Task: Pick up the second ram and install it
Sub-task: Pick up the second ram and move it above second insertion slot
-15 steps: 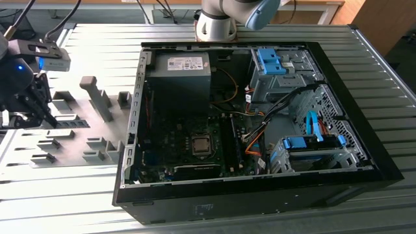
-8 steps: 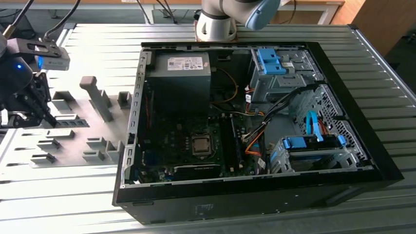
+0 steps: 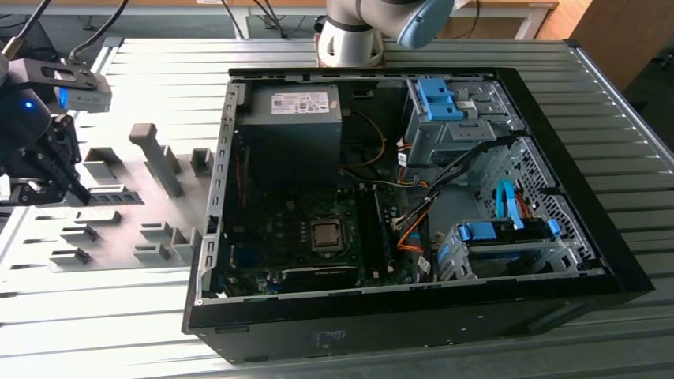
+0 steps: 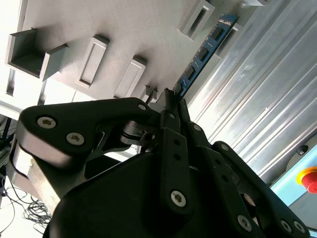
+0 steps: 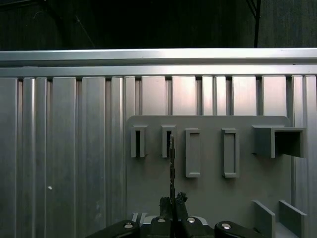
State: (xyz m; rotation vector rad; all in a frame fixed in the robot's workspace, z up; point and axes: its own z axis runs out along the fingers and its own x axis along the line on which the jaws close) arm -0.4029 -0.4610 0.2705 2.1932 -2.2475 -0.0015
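Observation:
My gripper [image 3: 74, 192] is at the exterior view's left, over the grey holder plate [image 3: 126, 237], and is shut on the second ram. The second ram [image 4: 203, 52] is a thin blue-green stick with dark chips, reaching out from the fingertips across the plate. In the first wrist view I see the ram [image 5: 172, 163] edge-on, running from my gripper [image 5: 172, 199] towards a narrow slot block [image 5: 168, 142]. In the second wrist view the gripper [image 4: 171, 96] clamps one end of the stick. Whether the stick still touches a holder I cannot tell.
The open black computer case [image 3: 548, 150] lies at the exterior view's right, with the motherboard [image 3: 316, 237], a grey power supply [image 3: 290, 106] and blue drive brackets [image 3: 437, 99]. Grey holder blocks [image 3: 158, 162] stand on the plate. A red button [image 4: 309, 178] sits beyond the ribbed metal table [image 3: 632, 197].

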